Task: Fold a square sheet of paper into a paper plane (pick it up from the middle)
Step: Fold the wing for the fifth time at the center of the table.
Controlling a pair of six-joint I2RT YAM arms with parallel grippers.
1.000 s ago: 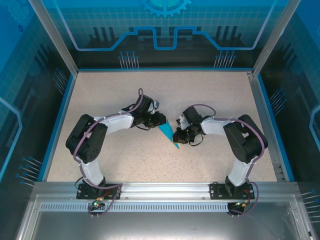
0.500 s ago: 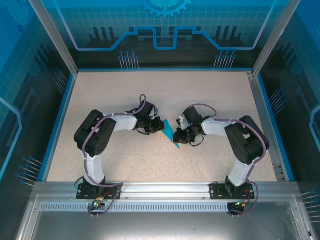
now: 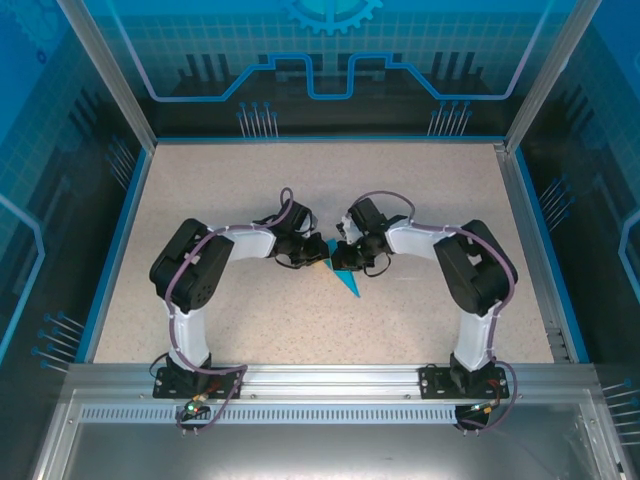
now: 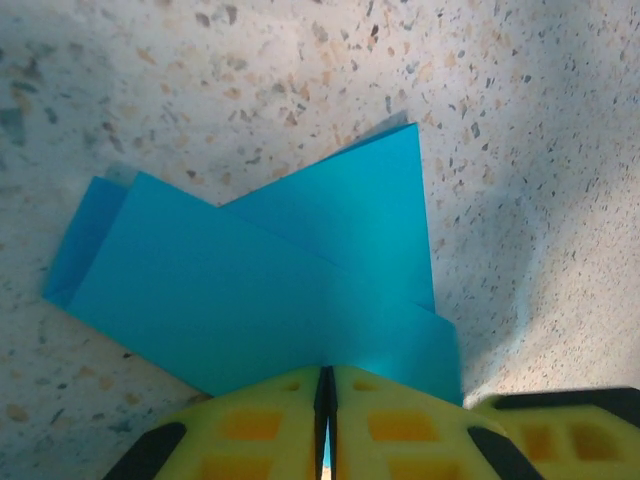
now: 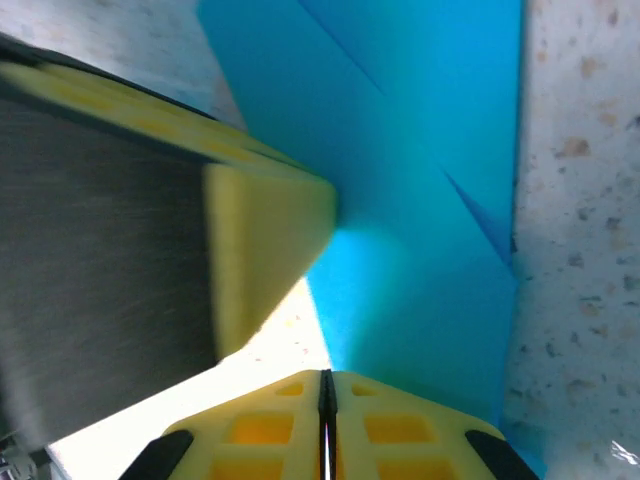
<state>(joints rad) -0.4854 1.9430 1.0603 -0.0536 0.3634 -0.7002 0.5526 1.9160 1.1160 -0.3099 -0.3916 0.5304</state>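
Note:
The paper plane (image 3: pixel 347 281) is a folded teal-blue dart lying mid-table, its point towards the near edge. In the left wrist view its layered flaps (image 4: pixel 260 290) spread out from my left gripper (image 4: pixel 326 375), which is shut with a sliver of teal in the gap. From above, the left gripper (image 3: pixel 318 253) sits at the plane's wide far end. My right gripper (image 3: pixel 343 258) comes in from the right and nearly touches the left. Its yellow fingers (image 5: pixel 326 378) are nearly shut, tips at the paper's (image 5: pixel 420 200) edge, and the left gripper's finger (image 5: pixel 265 240) stands close beside it.
A speckled beige tabletop (image 3: pixel 250 180) is bounded by a blue rim (image 3: pixel 120 230) and clear enclosure walls. An aluminium rail (image 3: pixel 330 380) carries the arm bases along the near edge. Open surface lies on all sides of the two grippers.
The right gripper has slid up and to the left along the plane, ending close against the left gripper. The left arm drew in earlier and has since held still.

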